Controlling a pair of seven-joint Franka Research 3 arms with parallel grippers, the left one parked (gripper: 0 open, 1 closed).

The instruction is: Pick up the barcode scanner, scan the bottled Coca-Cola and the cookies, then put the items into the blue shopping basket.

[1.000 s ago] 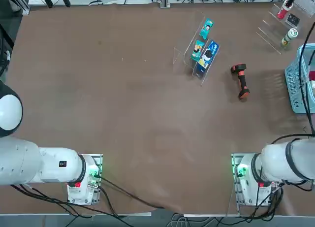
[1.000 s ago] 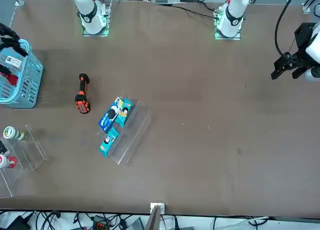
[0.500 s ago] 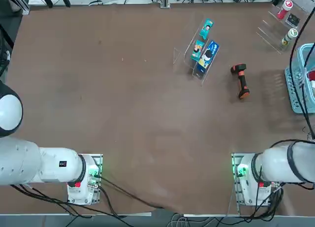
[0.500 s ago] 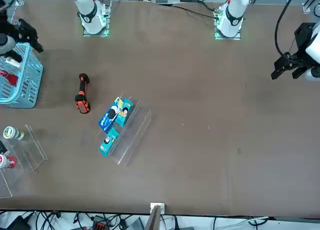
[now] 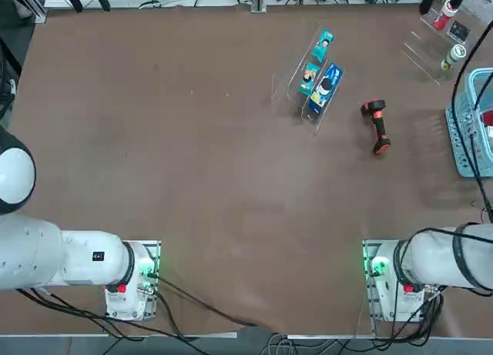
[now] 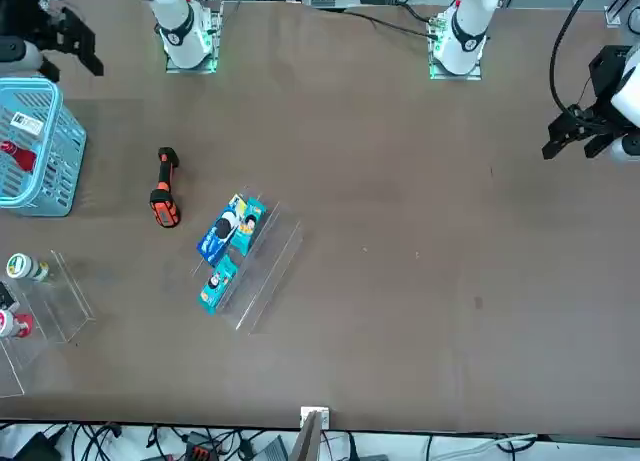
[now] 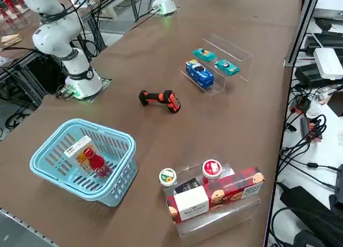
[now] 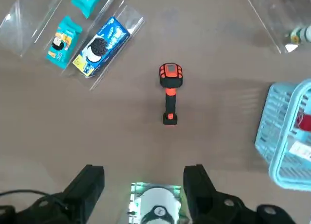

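Lying flat on the table, the orange-and-black barcode scanner (image 8: 169, 92) faces wide-open, empty fingers (image 8: 197, 180).

- The right gripper (image 8: 146, 185), fingers spread wide, hangs high over bare brown tabletop (image 8: 146, 141).
- Ahead of it, the black-and-orange pistol-shaped barcode scanner (image 8: 169, 92) lies alone, reachable from above.
- The light blue mesh-walled basket (image 8: 284, 136) and the clear acrylic rack (image 8: 73, 49) flank that gap.

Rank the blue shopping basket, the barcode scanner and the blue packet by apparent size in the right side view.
1. blue shopping basket, clearly largest, though it also sits nearest the camera.
2. barcode scanner and blue packet: they look about alike; the scanner seems slightly longer, but it lies nearer, so no ranking between them.
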